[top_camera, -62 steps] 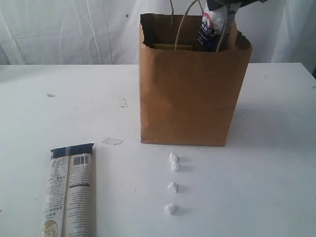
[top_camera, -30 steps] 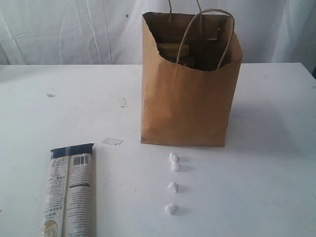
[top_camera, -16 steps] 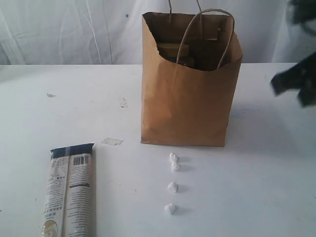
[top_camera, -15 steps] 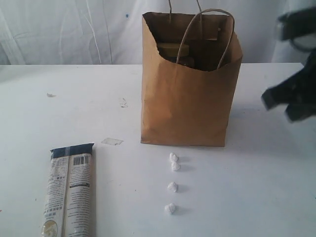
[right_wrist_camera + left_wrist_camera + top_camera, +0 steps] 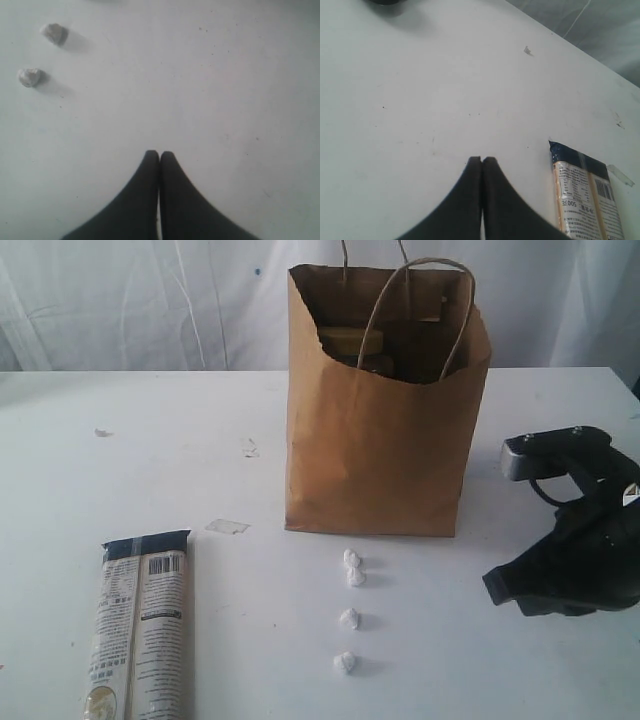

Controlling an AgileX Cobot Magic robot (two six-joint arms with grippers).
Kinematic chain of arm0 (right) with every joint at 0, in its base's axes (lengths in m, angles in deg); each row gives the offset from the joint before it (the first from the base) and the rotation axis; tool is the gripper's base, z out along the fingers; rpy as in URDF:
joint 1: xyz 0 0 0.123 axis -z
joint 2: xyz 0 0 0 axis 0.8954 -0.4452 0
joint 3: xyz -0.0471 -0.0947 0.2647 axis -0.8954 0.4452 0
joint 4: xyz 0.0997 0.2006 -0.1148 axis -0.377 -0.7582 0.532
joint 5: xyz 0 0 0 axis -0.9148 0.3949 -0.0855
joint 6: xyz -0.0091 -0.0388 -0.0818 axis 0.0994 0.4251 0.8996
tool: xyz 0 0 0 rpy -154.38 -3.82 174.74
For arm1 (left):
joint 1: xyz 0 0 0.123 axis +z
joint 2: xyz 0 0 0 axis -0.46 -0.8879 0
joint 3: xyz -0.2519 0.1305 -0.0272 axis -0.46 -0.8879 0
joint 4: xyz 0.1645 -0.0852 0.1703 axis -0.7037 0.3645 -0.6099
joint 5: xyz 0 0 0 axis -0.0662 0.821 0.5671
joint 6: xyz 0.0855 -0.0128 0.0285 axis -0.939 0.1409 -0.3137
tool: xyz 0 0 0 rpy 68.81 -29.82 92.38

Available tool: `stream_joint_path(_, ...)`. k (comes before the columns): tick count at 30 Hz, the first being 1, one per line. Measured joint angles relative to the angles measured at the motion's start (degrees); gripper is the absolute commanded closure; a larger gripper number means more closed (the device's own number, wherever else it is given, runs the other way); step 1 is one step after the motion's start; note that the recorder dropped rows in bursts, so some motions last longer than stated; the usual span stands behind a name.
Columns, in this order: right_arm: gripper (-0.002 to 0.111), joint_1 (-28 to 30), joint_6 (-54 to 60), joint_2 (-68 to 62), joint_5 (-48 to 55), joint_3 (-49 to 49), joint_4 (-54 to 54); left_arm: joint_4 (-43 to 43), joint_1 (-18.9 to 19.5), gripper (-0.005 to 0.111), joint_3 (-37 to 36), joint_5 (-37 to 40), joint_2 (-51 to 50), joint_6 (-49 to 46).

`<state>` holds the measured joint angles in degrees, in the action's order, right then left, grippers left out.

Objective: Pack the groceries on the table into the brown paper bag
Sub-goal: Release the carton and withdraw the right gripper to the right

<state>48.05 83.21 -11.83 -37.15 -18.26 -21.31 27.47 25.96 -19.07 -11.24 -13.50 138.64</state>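
Only open table between right claw, bag.

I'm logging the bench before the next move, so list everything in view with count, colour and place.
table: one, white, under everything
brown paper bag: one, brown, upright mid-table, top open
bag contents: count unclear, brownish, inside the bag
long printed packet: one, cream with dark end, flat, exterior view's lower left
paper balls: four, white, row in front of the bag
tape scrap: one, clear, between packet and bag
curtain: white, behind the table
left gripper: one, black, shut, empty, over table near the packet
right gripper: one, black, shut, empty, over table right of the bag
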Motion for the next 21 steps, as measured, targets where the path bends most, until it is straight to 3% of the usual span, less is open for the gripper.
stream_joint_path(21, 0.108, 0.00, 3.46, 0.00, -1.20, 0.00, -5.40, 0.00, 0.00, 0.107, 0.00, 0.00, 0.00, 0.00)
